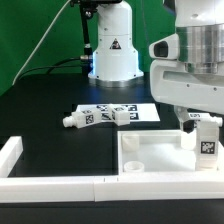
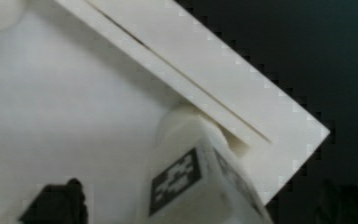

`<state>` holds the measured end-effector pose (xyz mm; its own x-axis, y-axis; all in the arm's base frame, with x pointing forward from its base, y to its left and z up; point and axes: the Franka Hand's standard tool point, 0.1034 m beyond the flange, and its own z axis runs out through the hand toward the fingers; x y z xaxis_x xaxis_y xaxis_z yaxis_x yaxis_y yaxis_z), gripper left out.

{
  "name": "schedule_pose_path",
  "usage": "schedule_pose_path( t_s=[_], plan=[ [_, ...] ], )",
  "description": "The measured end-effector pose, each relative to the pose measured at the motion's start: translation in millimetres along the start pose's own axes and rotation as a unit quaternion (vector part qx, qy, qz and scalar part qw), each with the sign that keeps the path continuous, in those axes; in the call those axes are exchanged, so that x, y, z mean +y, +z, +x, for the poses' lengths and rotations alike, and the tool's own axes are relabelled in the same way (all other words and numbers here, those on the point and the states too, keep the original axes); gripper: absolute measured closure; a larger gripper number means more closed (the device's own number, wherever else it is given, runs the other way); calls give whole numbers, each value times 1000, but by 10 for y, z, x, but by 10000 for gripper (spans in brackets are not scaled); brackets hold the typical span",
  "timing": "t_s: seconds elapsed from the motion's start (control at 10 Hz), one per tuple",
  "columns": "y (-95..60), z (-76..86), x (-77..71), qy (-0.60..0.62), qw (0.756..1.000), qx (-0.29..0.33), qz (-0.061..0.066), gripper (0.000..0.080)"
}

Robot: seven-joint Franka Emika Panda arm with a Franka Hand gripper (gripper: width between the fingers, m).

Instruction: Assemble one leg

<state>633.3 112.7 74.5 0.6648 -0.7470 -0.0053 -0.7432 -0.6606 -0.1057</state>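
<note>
Exterior view: leg stood upright on the white tabletop panel.
Gripper was spread wide above the leg, not pinching it; spare legs lay near the marker board.

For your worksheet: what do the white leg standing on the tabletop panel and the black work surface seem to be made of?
Leg: likely matte white plastic, possibly 3D-printed; uniform colour and blocky edges, with a printed marker tag stuck on.
Tabletop panel: the same matte white plastic look, with moulded round recesses.
Work surface: black, non-reflective, perhaps cloth or a mat; the texture is unclear.
</note>
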Motion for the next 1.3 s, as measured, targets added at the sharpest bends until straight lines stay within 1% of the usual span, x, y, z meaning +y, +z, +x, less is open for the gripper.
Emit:
schedule_pose_path(
  t_s=[0.1,0.2,0.4,0.5,0.6,0.7,0.8,0.9,1.1,1.3],
  plan=[
    [1,3,3,-29,1000,1,-2,150],
    [0,9,-8,-123,992,7,-7,150],
    [70,-33,-13,-238,971,7,-16,150],
    [67,-26,-10,-203,979,7,-15,150],
    [67,-20,-6,-206,978,8,-16,259],
    [67,-21,-6,-183,983,8,-16,394],
    [68,-22,-6,-150,989,8,-15,394],
    [68,-23,-6,-111,994,9,-15,515],
    [61,-50,-26,-1,1000,10,-17,515],
    [65,-54,-25,120,992,13,-16,515]
  ],
)
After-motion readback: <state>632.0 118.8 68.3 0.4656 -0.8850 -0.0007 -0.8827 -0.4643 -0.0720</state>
